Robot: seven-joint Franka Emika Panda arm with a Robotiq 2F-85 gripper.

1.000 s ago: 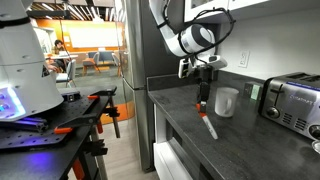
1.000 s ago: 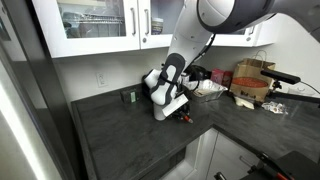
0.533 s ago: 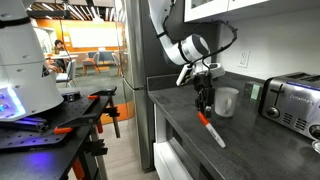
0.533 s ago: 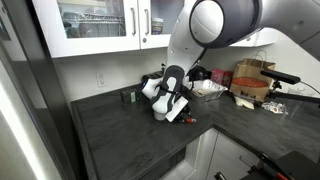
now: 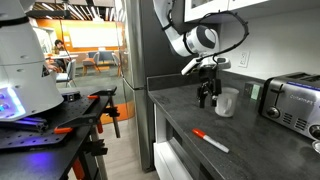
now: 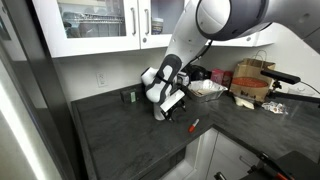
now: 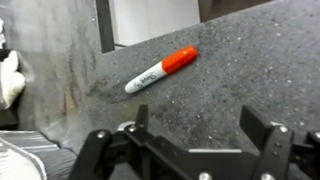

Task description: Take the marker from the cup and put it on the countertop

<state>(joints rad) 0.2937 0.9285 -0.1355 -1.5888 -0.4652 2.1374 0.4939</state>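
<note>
The marker [image 7: 160, 70], white with a red cap, lies flat on the dark grey countertop [image 7: 250, 70]; both exterior views show the marker [image 5: 210, 140] [image 6: 193, 125] near the counter's front edge. My gripper [image 7: 198, 125] hangs open above the countertop, nothing between its fingers, the marker lying beyond its fingertips. In an exterior view the gripper [image 5: 207, 97] is raised beside the white cup [image 5: 227, 102], above and behind the marker. In another exterior view the gripper [image 6: 172, 105] is partly hidden by the arm, and the cup is partly hidden.
A silver toaster [image 5: 291, 102] stands past the cup. A paper bag [image 6: 252, 80] and clutter sit at the counter's far end. A black workbench with orange parts [image 5: 55, 125] stands across the aisle. The counter's front edge [image 5: 180, 135] is close to the marker.
The gripper has opened and let go of the marker, which now lies flat on the countertop. The gripper is still beside the cup, at about the same height.
</note>
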